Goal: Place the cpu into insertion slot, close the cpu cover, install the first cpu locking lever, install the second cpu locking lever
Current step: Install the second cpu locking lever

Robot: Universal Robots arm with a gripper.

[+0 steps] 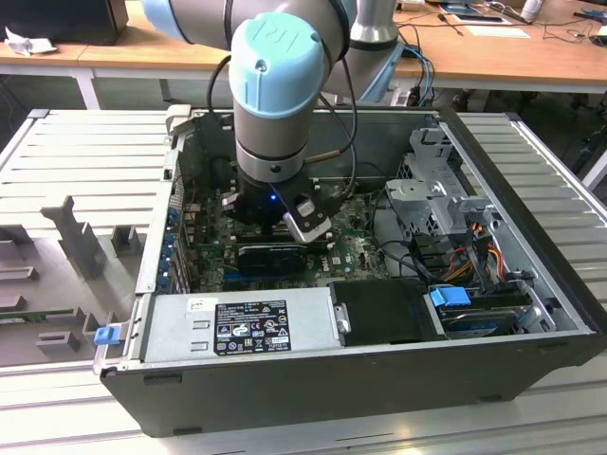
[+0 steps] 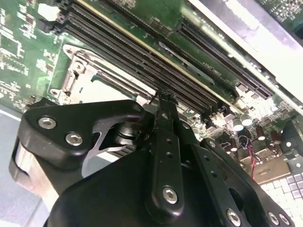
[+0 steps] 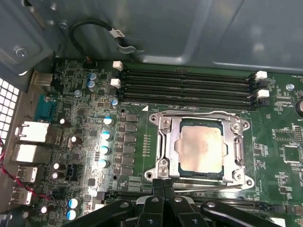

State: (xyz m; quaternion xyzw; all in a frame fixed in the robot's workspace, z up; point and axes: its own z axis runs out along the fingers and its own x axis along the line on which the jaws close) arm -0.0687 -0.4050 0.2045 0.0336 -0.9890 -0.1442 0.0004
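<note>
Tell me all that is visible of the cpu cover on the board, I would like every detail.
The cpu cover is a thin silver-grey metal frame with a square middle cut-out. In the first wrist view it lies flat, closed over the insertion slot, and the dull metal top of the cpu shows through the opening. It sits on the green board beside the long black memory slots. The tool stands at its near edge, fingers together.

A ribbed grey metal work surface point(image 1: 85, 152) spreads across the scene, its slats running side to side. On the exterior view's left, grey fixture blocks point(image 1: 81, 242) stand upright on it, with a small blue clip point(image 1: 106, 334) nearer the front. Far behind runs a long wooden desk point(image 1: 531, 57) holding papers point(image 1: 498, 30) and cables, with a dark box point(image 1: 62, 19) at its far left end. The lighting is even and bright
</note>
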